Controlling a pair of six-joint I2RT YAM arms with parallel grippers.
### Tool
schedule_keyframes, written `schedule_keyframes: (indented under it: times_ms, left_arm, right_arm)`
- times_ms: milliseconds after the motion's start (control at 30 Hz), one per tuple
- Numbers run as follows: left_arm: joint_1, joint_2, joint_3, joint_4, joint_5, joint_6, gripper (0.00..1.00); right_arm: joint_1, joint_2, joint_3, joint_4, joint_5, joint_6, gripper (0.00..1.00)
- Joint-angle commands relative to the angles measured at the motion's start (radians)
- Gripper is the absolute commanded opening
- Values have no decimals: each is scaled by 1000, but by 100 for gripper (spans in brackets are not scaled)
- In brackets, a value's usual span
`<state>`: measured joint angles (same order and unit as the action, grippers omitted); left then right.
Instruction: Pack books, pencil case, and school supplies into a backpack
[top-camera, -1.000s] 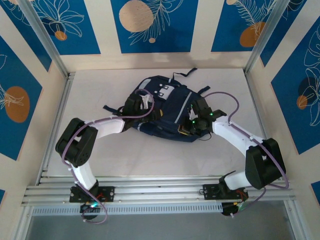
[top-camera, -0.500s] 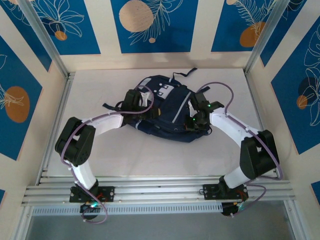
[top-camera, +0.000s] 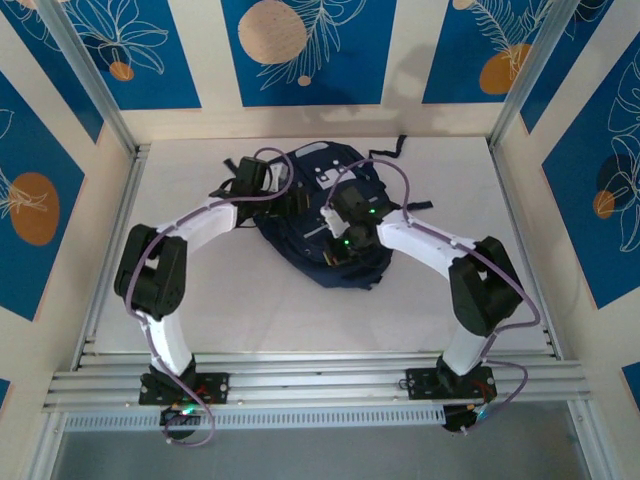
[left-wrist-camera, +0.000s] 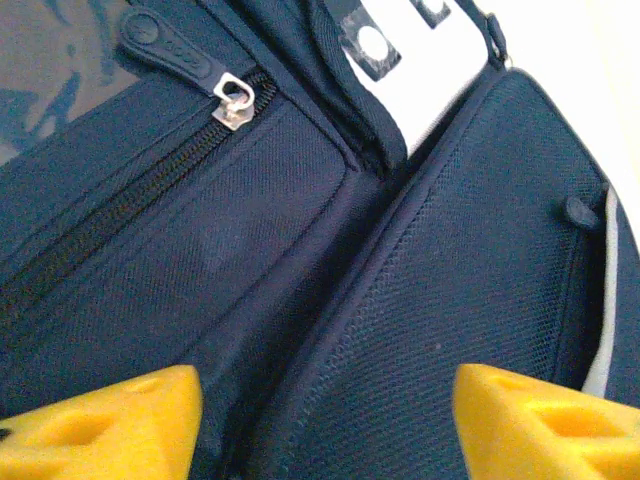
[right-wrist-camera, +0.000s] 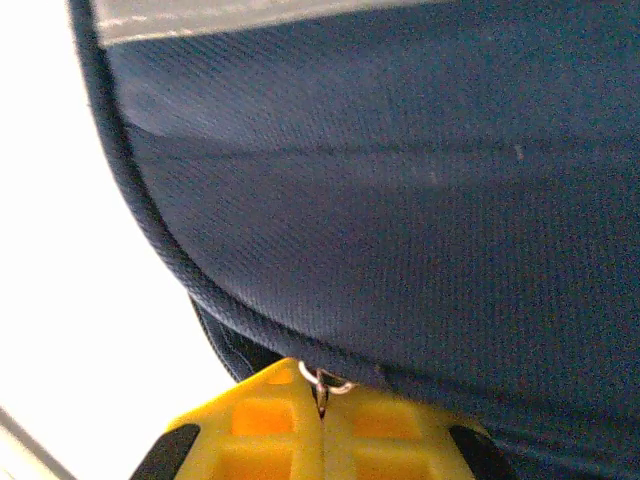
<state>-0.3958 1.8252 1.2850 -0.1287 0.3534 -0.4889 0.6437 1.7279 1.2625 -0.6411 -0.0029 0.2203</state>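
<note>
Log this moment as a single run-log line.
backpack: lying on table | left gripper: open, over backpack fabric | right gripper: shut on zipper pull | stage: zipper work

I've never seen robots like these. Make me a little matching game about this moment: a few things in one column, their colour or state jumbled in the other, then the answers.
Things:
1. left claw
2. right claw
3. backpack
4. table

Colour or state:
A. white
B. fingers shut, pinching a small metal ring
C. navy blue
D. fingers wide apart over fabric

Pairs: 1-D, 2-B, 3-C, 4-A
</note>
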Motion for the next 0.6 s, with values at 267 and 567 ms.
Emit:
schedule_keyframes:
  times_ms: [267,567]
  left_arm:
    - [2,-330,-445,151,-13,-269,71]
    - [-32,-211,-423,294,-30,-329,29]
  right_arm:
    - [90,113,95,228,-164,161,0]
    - [136,113,86,170,-285,112,0]
